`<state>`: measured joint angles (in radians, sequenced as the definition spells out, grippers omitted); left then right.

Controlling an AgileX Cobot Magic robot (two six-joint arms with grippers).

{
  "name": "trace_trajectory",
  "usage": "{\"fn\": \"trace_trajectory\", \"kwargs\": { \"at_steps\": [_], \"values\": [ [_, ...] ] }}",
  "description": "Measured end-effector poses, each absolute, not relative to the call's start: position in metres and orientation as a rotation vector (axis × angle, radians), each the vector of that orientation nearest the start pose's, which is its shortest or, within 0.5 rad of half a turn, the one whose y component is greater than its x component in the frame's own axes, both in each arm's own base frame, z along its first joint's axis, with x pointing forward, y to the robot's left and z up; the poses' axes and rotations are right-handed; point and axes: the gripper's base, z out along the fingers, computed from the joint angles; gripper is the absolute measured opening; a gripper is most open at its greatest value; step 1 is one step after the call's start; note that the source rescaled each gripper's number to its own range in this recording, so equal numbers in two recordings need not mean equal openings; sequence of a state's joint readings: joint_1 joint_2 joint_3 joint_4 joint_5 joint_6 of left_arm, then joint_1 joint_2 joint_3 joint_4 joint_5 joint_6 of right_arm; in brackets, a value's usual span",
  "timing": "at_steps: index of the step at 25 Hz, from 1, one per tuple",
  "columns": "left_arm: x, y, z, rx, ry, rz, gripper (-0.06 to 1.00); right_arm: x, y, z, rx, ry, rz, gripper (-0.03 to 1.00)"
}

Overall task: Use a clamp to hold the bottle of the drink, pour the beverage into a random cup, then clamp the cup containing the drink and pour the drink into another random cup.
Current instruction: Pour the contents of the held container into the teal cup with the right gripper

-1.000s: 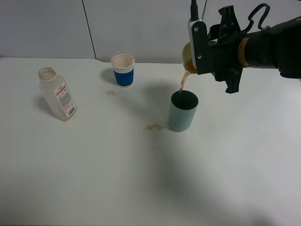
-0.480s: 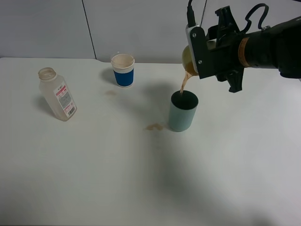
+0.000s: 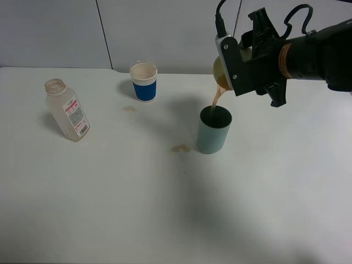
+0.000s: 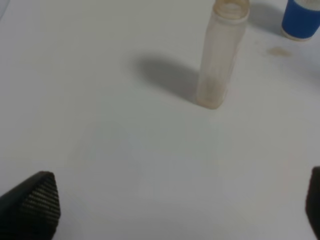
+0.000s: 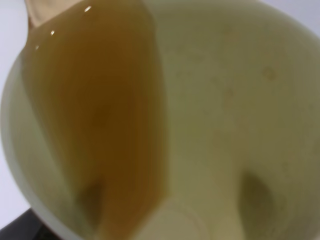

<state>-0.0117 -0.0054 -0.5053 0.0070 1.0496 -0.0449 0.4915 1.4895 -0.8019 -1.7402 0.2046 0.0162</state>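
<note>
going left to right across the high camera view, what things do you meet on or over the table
bottle of the drink → short blue cup with white ribbed rim → brown spill spot → teal tumbler → right gripper tipping the yellow-green tumbler

The capless bottle (image 4: 220,55) stands upright on the white desk (image 4: 125,150). A blue cup (image 4: 302,19) sits beyond it, a brown spot (image 4: 278,51) between them.

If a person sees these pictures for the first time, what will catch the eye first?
The eye goes first to the brown stream falling from the tilted yellow-green cup, held by the right gripper at upper right, into the teal cup standing below it. Next comes the capless bottle standing alone at the left of the white table, and small brown spills beside the teal cup.
</note>
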Motion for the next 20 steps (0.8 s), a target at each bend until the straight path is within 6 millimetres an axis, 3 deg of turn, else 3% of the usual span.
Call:
{"fn": "trace_trajectory", "kwargs": {
  "at_steps": [20],
  "values": [
    [-0.0059,0.0006,0.2796,-0.034,2.022,-0.027,1.00,0.2822,0.1300,0.2364,-2.166,0.864,-1.052,0.04]
  ]
}}
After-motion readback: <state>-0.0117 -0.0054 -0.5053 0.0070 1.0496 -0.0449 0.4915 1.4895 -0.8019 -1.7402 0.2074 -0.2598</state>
